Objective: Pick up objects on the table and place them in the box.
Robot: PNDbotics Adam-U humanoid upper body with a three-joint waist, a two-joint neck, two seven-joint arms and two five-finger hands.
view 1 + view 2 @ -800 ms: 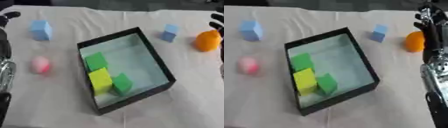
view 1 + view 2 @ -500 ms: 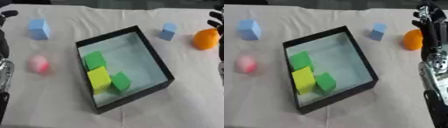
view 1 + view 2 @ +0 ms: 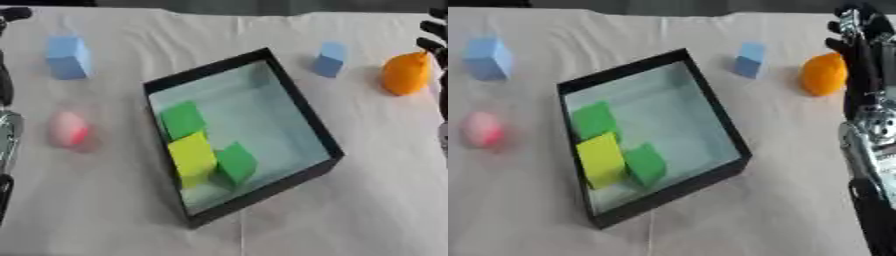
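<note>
Black box (image 3: pixel 306 120) mid-tabletop (image 3: pixel 105 215), holding two green blocks (image 3: pixel 183 119) and yellow block (image 3: pixel 192 155). Outside box: two blue blocks (image 3: pixel 67 56), pink object (image 3: pixel 68 130), orange object (image 3: pixel 823 74). Right hand (image 3: pixel 852 30) just beside orange object; fingers' state cannot be told. Left hand partly in view at far left. Risk: rounded orange object rolls away if nudged during grasp.

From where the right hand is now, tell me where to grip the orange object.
Take the orange object across its wide rounded middle, coming from its right, where the right hand already is. It narrows toward the top, and nothing crowds it on the cloth.
</note>
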